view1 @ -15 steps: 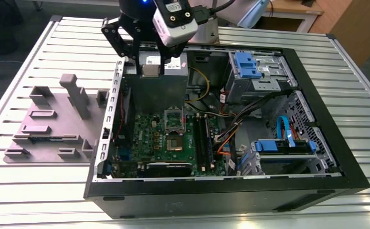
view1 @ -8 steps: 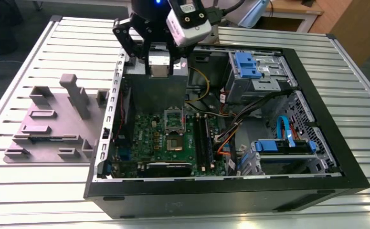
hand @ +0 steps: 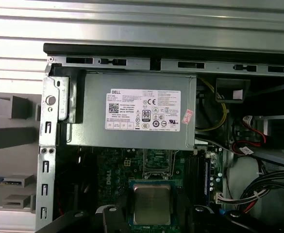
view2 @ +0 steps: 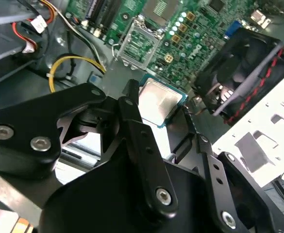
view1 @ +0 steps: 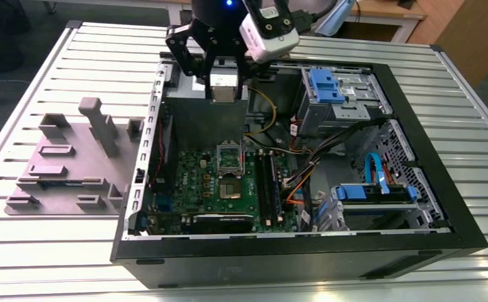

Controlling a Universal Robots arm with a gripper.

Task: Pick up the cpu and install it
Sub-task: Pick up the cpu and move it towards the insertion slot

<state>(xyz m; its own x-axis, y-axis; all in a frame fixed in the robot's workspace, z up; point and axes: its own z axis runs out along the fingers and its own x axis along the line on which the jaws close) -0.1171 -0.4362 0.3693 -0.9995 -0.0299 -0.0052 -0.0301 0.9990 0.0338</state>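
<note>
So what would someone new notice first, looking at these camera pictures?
The black gripper at the top of the exterior view, shut on the cpu, whose silvery top shows in both wrist views. It hangs above the open black computer case, near the grey power supply, with the green motherboard lying inside the case.

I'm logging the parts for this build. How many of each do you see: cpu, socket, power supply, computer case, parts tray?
cpu: 1, held in the gripper
socket: 1
power supply: 1
computer case: 1
parts tray: 1
Total: 5
</note>
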